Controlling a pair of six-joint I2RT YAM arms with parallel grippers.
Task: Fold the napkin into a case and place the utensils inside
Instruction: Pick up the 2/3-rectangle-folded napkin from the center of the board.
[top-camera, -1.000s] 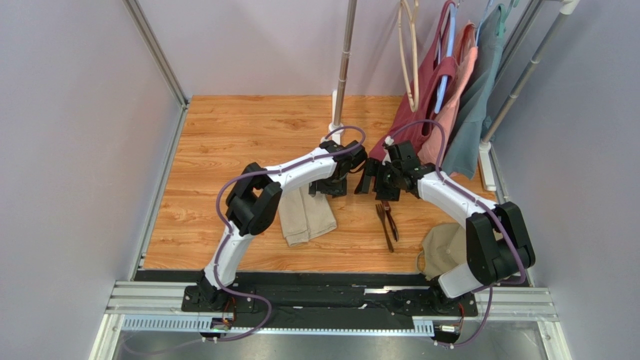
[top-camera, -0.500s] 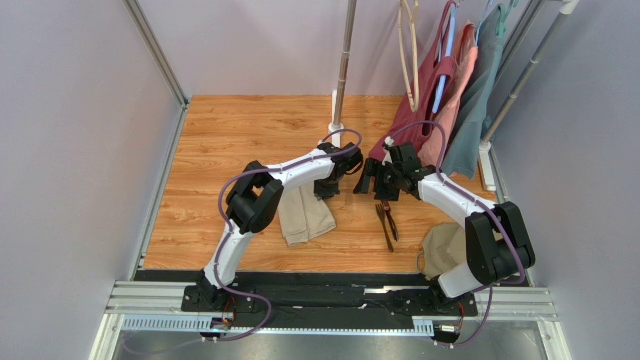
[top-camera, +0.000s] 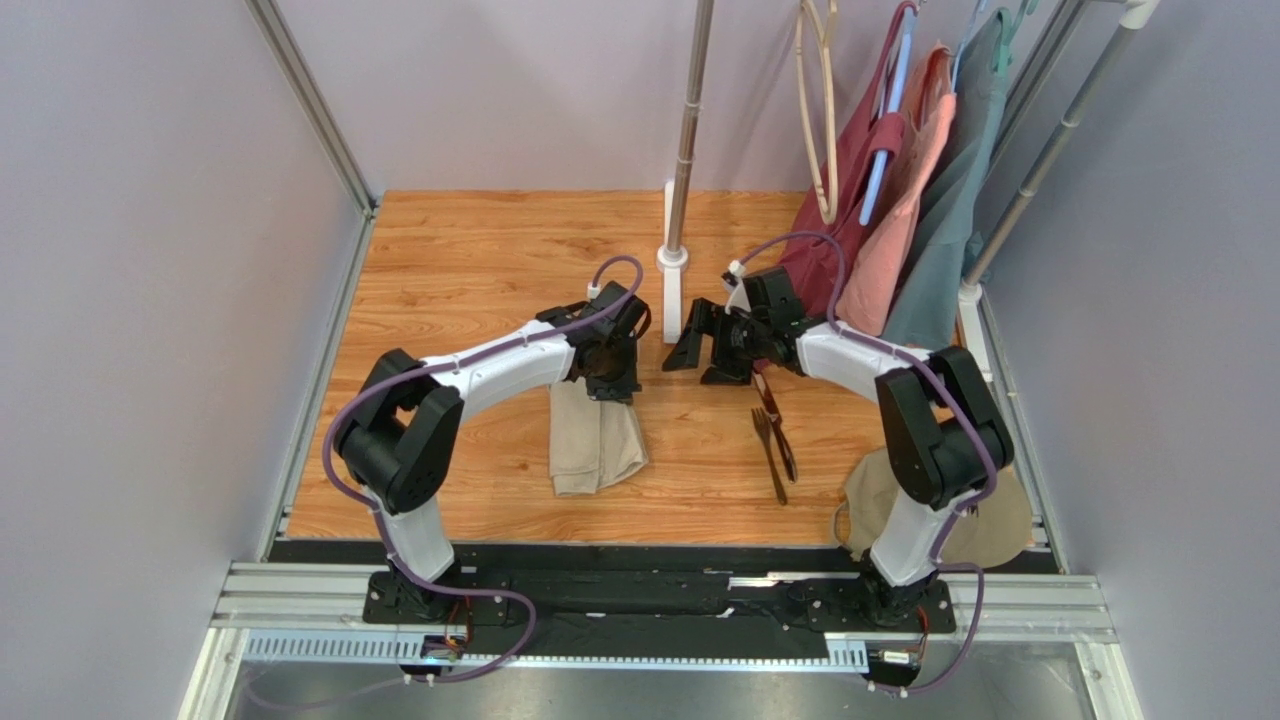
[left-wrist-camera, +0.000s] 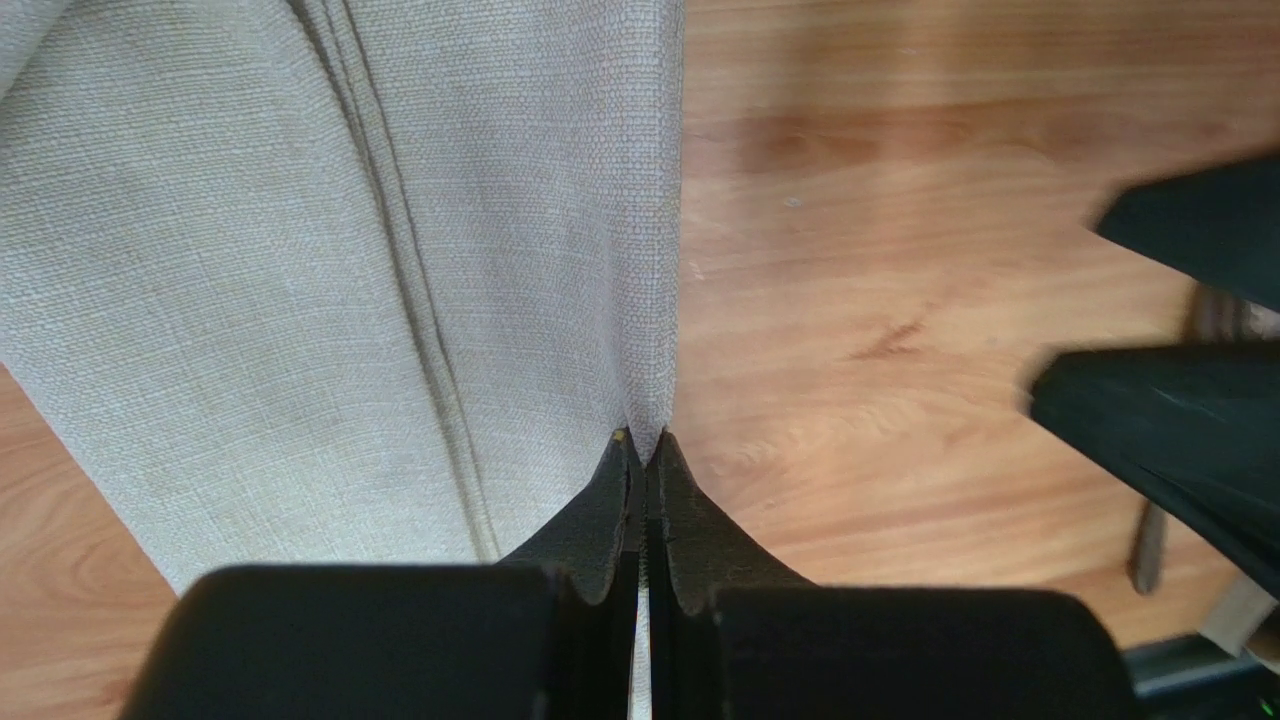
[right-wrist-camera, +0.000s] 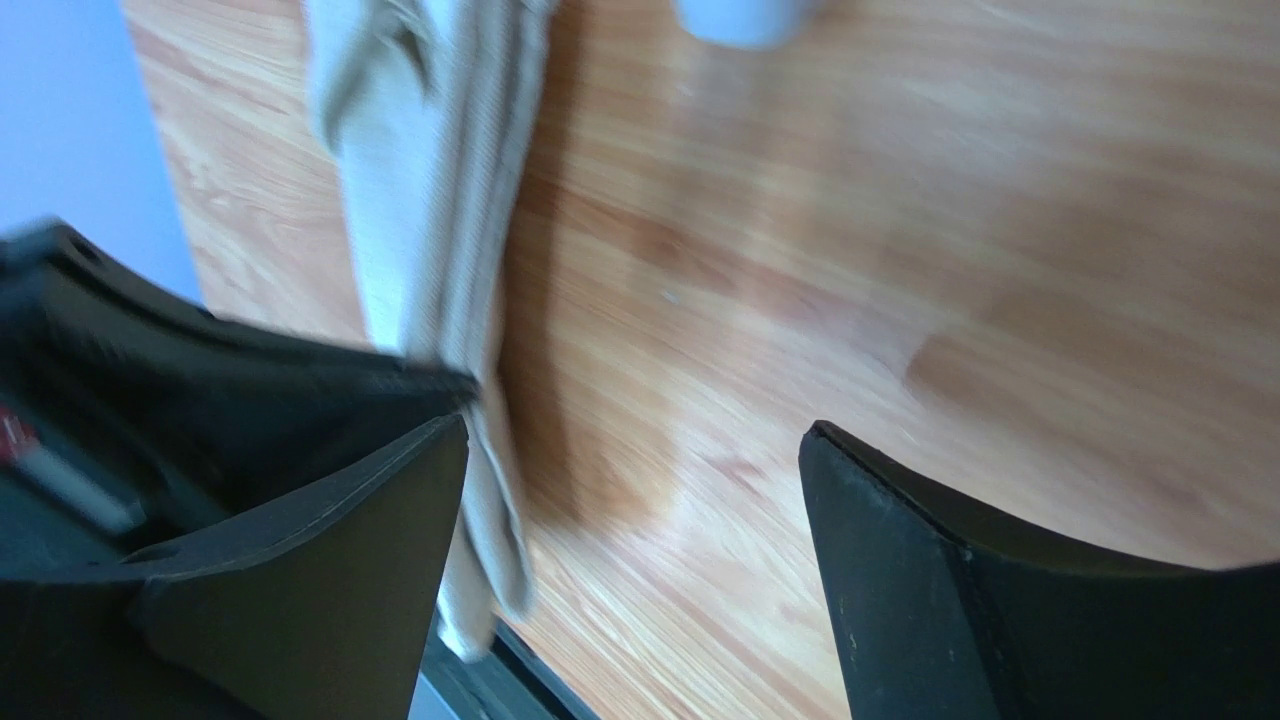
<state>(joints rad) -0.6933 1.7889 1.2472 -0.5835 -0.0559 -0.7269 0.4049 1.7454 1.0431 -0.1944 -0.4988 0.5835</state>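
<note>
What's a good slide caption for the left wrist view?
Close-up: the left end effector, shut on an edge of the folded beige napkin, above the wooden table.

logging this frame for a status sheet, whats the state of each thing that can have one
napkin: folded into a narrow strip, right long edge pinched and held up off the table
left gripper: shut on the napkin's edge
right gripper: open, empty
utensils: loose on the table, outside the napkin
garments: hanging up
</note>
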